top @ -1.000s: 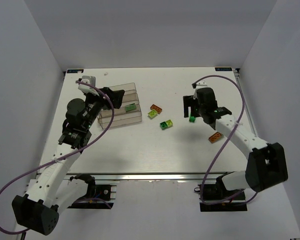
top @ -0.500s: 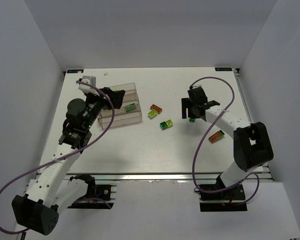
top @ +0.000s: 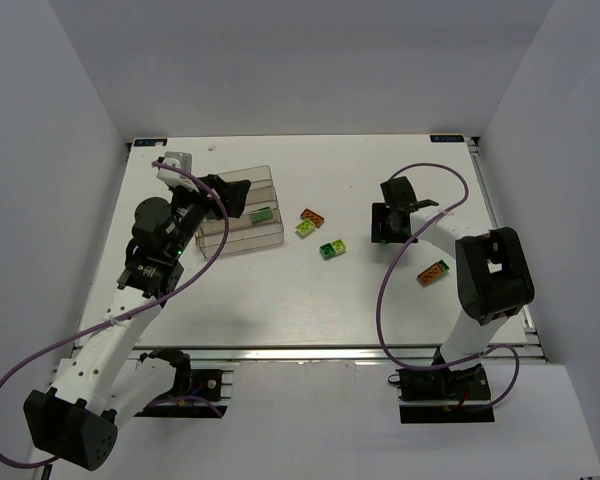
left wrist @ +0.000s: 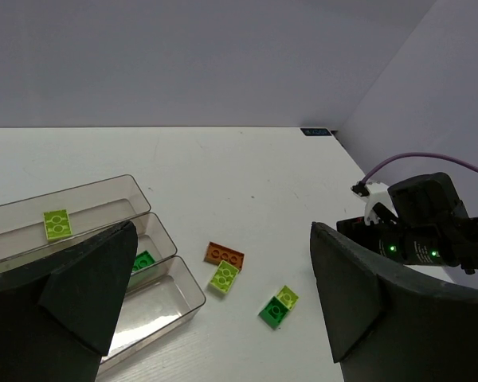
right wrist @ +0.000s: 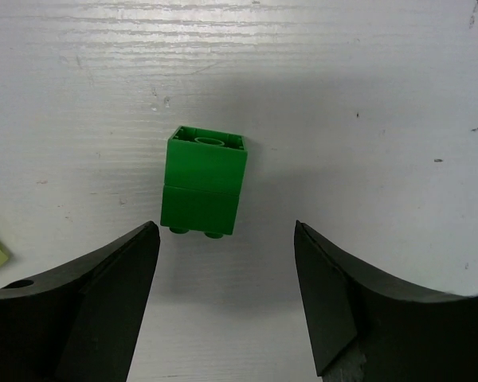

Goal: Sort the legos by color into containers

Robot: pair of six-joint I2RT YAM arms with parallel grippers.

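Just ahead of right gripper (right wrist: 223, 231), green brick (right wrist: 204, 181)

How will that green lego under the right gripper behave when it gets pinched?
The green lego looks rigid with flat sides, so the open right gripper should pinch it firmly. A seam suggests two stacked bricks, which might split. Its smooth plastic could slip if caught off-centre.

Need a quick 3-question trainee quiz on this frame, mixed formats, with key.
1. True or false: the right pincer is shut on the green brick.
2. In the left wrist view, which colour brick lies in the rearmost bin of the containers? A orange, B lime, C green.
3. Fill in: ___ orange bricks lie loose on the table.
Key: 1 false, it is open around it; 2 B; 3 two.
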